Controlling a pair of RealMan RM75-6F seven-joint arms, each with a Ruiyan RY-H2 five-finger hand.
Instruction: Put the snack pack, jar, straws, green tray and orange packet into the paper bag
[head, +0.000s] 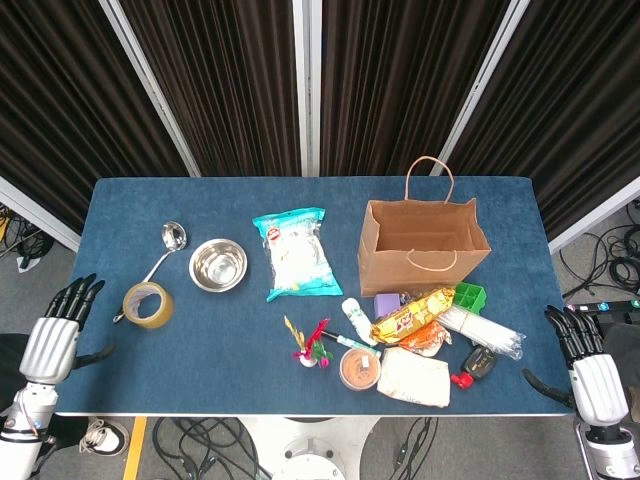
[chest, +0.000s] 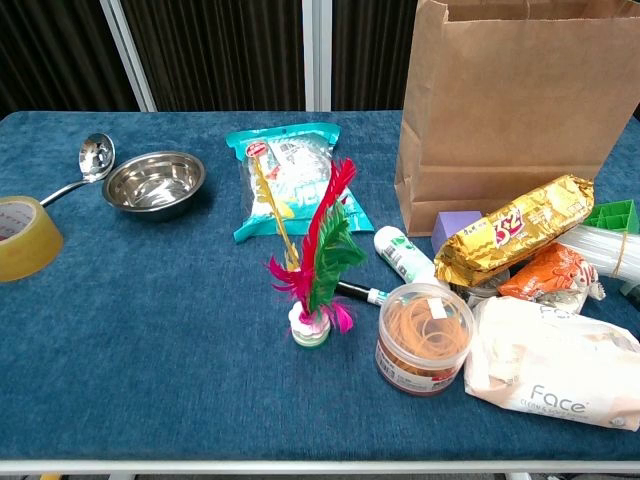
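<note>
At the two near corners of the tabletop (head: 150, 340) the hands wait. The left hand (head: 58, 335) has its fingers (head: 78, 296) spread and holds nothing. The right hand (head: 590, 365) is the same, fingers (head: 562, 325) apart and empty. Both sit off the edge, well apart from the things.

Going inward from the right hand, the task's things lie in a heap in front of the bag (head: 423, 245). The straws (head: 482, 331) lie in a clear bundle beside the green tray (head: 468, 295), which is just next to the bag. The gold snack pack (chest: 512, 240) rests on top of the orange packet (chest: 545, 272). The jar (chest: 424, 339), full of rubber bands, stands near the front edge, touching a white wipes pack (chest: 555, 365).

I think the job has not begun. All five things are out on the tabletop, so all five are left to do.

The bag stands upright and open, and it looks empty from above (I cannot see the very bottom). The bowl (head: 218, 264) farther left is empty too. A tape roll (head: 147, 304) lies near the left hand.
</note>
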